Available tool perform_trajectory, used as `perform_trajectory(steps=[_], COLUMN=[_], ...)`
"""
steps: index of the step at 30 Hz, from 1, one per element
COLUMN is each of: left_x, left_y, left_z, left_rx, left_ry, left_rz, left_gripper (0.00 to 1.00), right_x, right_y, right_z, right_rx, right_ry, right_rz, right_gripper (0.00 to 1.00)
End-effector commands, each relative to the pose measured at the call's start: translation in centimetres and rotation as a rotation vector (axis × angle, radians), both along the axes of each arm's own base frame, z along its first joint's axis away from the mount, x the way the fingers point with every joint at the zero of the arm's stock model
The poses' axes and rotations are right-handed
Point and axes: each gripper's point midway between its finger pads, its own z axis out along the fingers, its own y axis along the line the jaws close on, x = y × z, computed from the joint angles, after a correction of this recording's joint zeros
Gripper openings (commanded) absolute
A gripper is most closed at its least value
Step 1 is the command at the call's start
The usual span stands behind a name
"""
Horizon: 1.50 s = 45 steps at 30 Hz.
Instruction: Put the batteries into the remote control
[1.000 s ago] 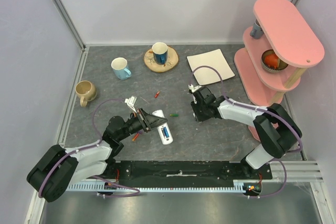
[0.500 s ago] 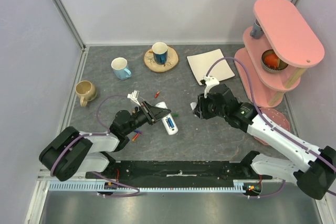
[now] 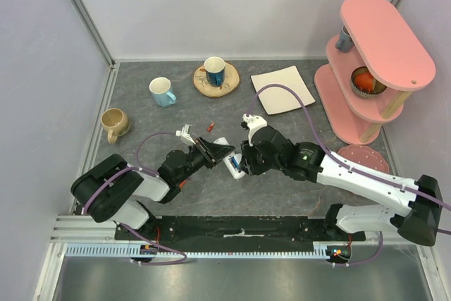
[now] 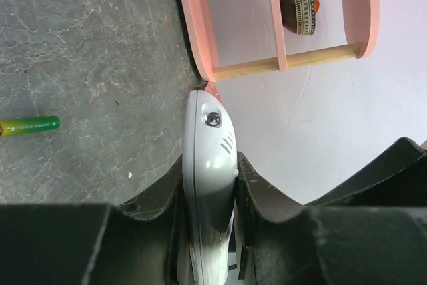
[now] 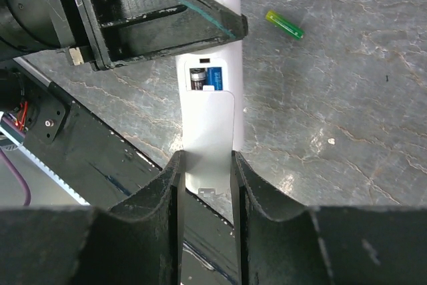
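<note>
Black two-finger jaws meet over one slim white plastic bar: the left gripper (image 4: 208, 168) is clamped tight on the narrow edges of the remote control (image 4: 207, 131), its matte, scalloped fingers (image 4: 160, 198) pressing both sides of the glossy casing. In the right wrist view, the right gripper (image 5: 207, 165) holds the separate white battery cover over the lower end of the same bar, a finger flush against each long edge. Just above that grip, the remote's rectangular compartment lies open with a blue battery (image 5: 213, 77) seated inside, and the left gripper's angular black body crosses the upper left of the frame. From the overhead camera the remote sits at the centre of the picture, between the two tools, the right gripper (image 3: 243, 165) at its lower right end. A thin green battery (image 5: 285, 24), yellow at one tip, lies loose on the grey, marble-veined mat (image 3: 134, 103) at the upper right of the right wrist view. A small red-orange battery (image 3: 210, 127) rests just above the remote in the overhead view. Farther out, a flat white square plate (image 3: 283, 89) lies up and to the right, and a rounded, three-tier pink shelf (image 3: 373, 54) fills the right edge.
</note>
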Motion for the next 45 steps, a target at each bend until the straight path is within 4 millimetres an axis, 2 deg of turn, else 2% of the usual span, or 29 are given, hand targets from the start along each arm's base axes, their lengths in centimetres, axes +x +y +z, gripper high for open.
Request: perform_trajectory(steps=[1, 6, 16, 31, 34, 45], left_x=[0.7, 0.2, -0.5, -1.7, -1.9, -2.3], left_y=[-0.1, -0.4, -0.6, -1.1, -1.2, -1.3], left_z=[7.1, 8.0, 8.0, 9.0, 9.2, 9.0], left_rx=[-0.199, -0.219, -0.224, -0.262, -0.27, -0.282], left_ry=[-0.18, -0.205, -0.202, -0.225, -0.231, -0.244], left_rz=[0.029, 0.001, -0.035, -0.092, -0.107, -0.123], left_gripper=[0.02, 0.02, 0.02, 0.02, 0.02, 0.02], right_x=[0.6, 0.6, 1.1, 1.5, 1.4, 0.3], right_y=[1.4, 2.0, 2.4, 2.5, 2.6, 2.1], right_z=[0.8, -0.2, -0.4, -0.6, -0.3, -1.0], right_rx=[0.011, 0.005, -0.008, -0.022, -0.021, -0.106], right_ry=[-0.017, -0.003, -0.013, -0.02, -0.021, 0.046], right_rz=[-0.022, -0.019, -0.024, -0.026, -0.022, 0.027], right_gripper=[0.17, 0.17, 0.18, 0.19, 0.19, 0.2])
